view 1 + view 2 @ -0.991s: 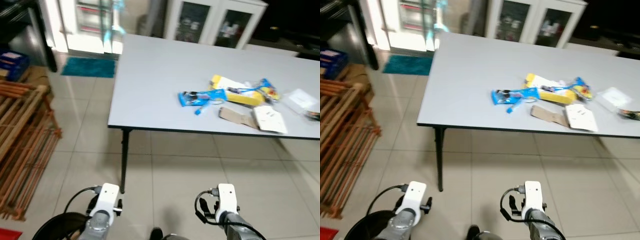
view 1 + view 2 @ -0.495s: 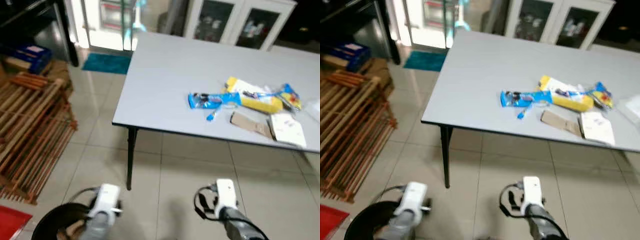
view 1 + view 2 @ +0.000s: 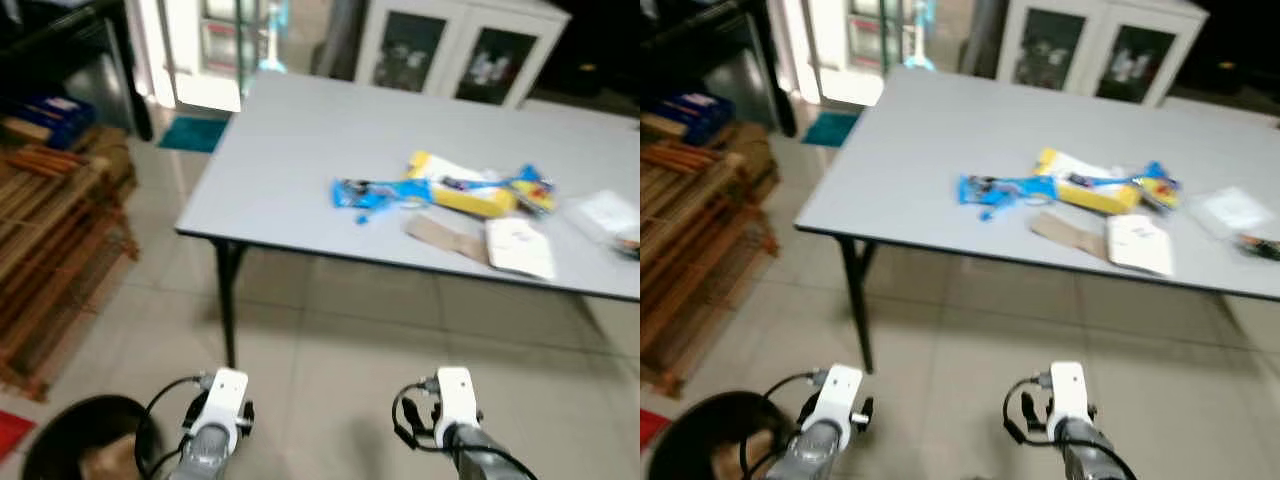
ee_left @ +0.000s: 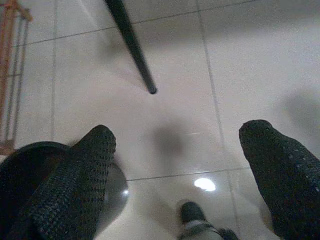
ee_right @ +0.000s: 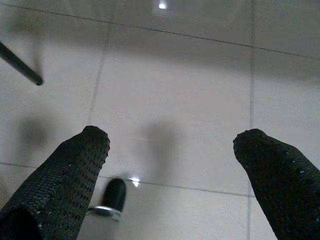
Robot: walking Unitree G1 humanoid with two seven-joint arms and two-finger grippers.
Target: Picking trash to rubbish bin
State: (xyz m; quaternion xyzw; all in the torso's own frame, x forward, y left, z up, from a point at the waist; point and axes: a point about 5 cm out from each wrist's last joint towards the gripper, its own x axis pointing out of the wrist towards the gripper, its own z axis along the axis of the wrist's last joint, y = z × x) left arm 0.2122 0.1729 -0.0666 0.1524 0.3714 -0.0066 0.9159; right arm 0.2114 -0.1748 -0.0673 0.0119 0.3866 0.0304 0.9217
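Two silver arms w/ white wrist blocks, looped black cables; left claw (image 4: 175, 145) & right claw (image 5: 170, 142): black knurled fingers.

Plenty of bare pale tiled floor (image 3: 330, 350) ahead of me, so there's room up to the grey rectangular desk (image 3: 300, 160). Its thin black metal leg (image 3: 226, 305) stands near my left side, with the slatted wooden rack (image 3: 50, 250) further left. The black round rubbish bin (image 3: 70, 445) sits just beside my left arm.
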